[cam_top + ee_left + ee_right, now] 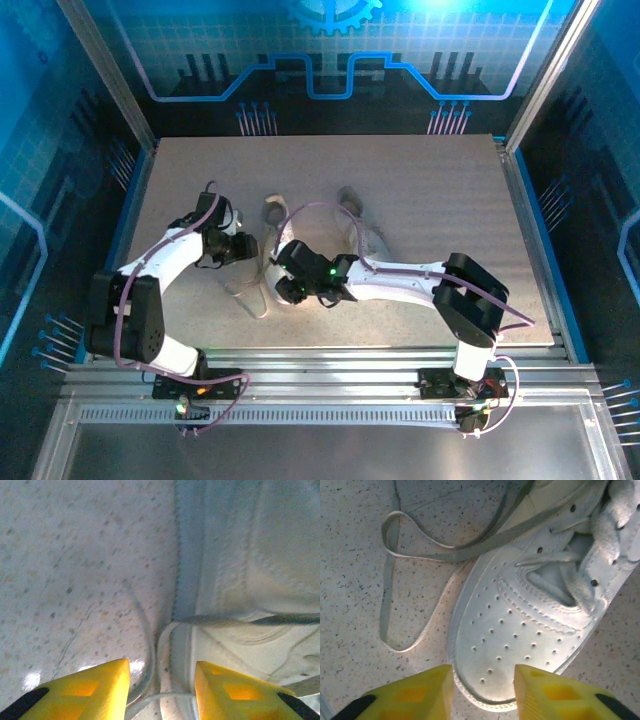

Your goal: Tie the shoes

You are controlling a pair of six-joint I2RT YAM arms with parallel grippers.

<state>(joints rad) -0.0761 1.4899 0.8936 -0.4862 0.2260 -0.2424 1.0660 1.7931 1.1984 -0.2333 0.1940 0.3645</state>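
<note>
Two white sneakers lie side by side mid-table, the left shoe and the right shoe. My left gripper is low beside the left shoe's side wall. It stands open, with a white lace running along the table between its yellow fingers, untouched. My right gripper hovers open just above a perforated white toe cap. That shoe's loose lace loops over the table to the left. The laces near its tongue lie slack.
The speckled beige tabletop has free room at the back and right. Metal rails run along the near edge. The right arm's white link stretches across the right shoe's front.
</note>
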